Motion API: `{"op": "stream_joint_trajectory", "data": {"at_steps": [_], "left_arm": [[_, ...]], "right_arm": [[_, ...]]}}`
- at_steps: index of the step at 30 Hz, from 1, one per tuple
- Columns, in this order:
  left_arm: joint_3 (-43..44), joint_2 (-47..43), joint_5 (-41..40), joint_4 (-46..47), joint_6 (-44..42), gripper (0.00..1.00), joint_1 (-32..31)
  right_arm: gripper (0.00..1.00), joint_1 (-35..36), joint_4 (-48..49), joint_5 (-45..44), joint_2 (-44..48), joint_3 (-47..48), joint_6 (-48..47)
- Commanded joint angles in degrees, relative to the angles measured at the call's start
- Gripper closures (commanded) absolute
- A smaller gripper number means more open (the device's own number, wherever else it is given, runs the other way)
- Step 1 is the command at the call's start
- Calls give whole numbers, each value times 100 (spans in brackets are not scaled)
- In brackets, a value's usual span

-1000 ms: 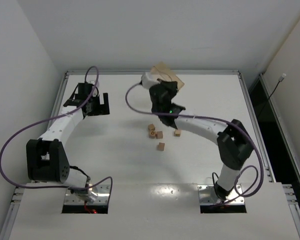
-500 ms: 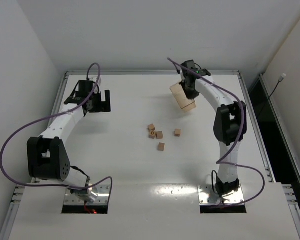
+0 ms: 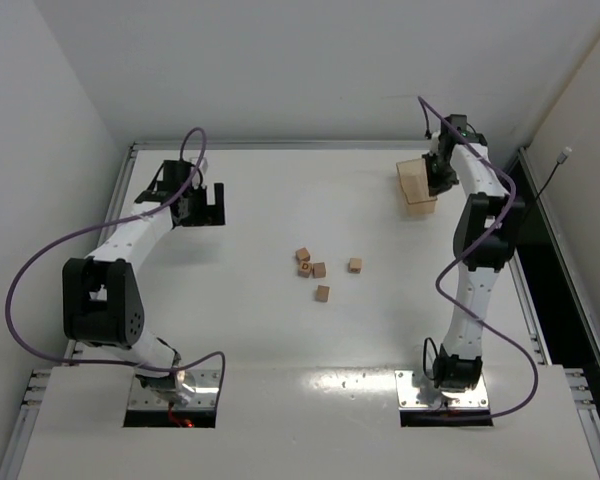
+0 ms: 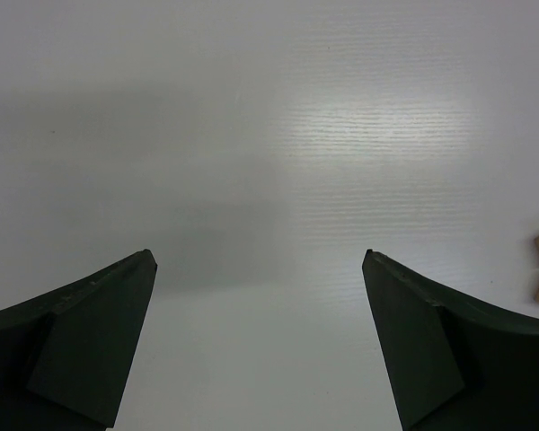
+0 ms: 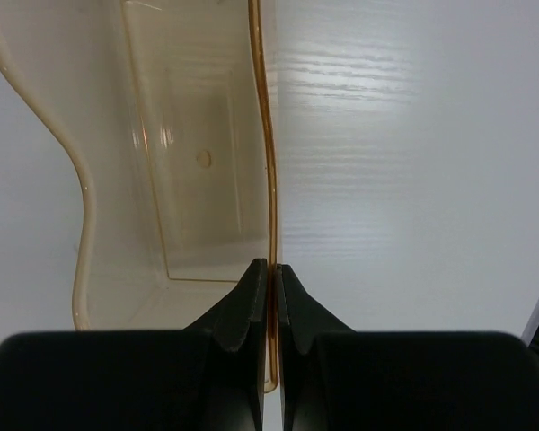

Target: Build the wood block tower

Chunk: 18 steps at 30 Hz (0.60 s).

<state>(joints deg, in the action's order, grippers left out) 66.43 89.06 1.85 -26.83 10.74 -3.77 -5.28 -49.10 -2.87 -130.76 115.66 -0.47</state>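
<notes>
While wood blocks (image 3: 319, 270) lie unmoved, right tool (image 3: 438, 178) carried tray (image 3: 415, 190) rightward.

Overhead plus two wrist views.
Top camera looks down from behind on the whole table (image 3: 240, 330); wrist cameras face it closely; top and right wrist share the tray (image 3: 417, 185).

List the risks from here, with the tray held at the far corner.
The right tool pinches only the thin wall of the tray, so it may slip or tip near the right edge of the table. Three wood blocks lie close together; the wide-open left tool may knock neighbours when picking one.
</notes>
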Motion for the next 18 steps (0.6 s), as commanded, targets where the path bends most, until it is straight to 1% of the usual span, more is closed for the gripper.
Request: {"op": "stream_joint_trajectory", "data": {"at_steps": [1, 7, 17, 18], "left_arm": [[212, 94, 79, 169, -2, 1, 17], [159, 147, 141, 169, -2, 1, 17], [212, 253, 193, 169, -2, 1, 17], [212, 253, 193, 169, -2, 1, 17]], "right_arm": [[100, -26, 111, 367, -221, 194, -182], [100, -412, 357, 559, -345, 141, -384], [100, -843, 472, 437, -512, 194, -313], [98, -922, 533, 437, -564, 194, -313]]}}
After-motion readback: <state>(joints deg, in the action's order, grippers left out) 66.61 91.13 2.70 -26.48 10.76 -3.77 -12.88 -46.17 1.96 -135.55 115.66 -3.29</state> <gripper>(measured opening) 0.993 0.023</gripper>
